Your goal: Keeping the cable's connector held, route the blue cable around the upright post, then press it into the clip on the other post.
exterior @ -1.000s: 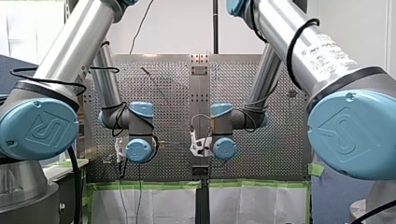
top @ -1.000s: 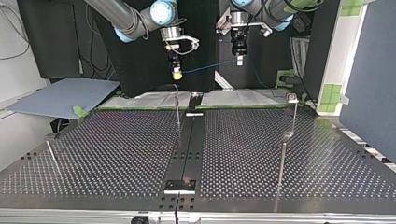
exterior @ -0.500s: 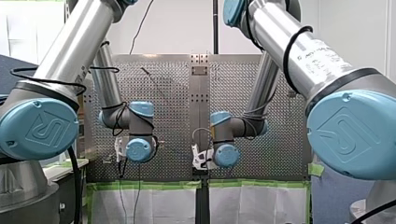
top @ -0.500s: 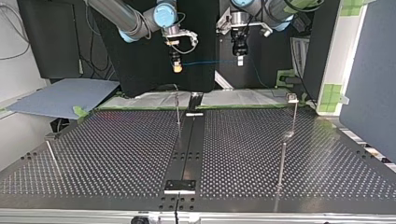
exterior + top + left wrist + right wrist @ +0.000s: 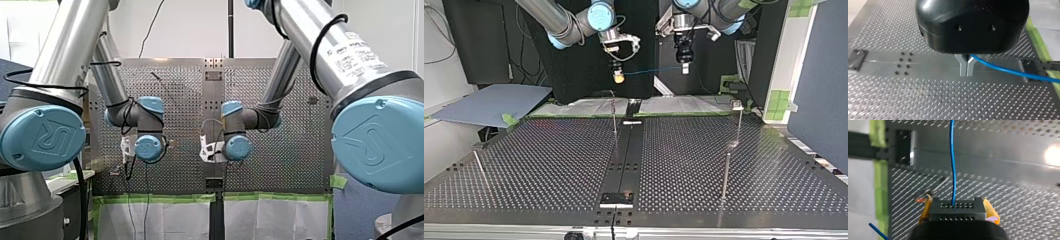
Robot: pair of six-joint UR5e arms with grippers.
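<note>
My right jaws clamped on the black connector point(image 5: 957, 209), blue cable point(image 5: 649, 71) running nearly straight across the top view's upper middle to my left jaws, pinched together on it, both clear above the worktop point(image 5: 544, 165)

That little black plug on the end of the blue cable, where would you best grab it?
By its two short ends, coming from behind, opposite the holed face where the blue cable leaves. Those ends are flat and parallel, and the cable runs free ahead. My right pincer holds the plug so, one yellow pad on each.
</note>
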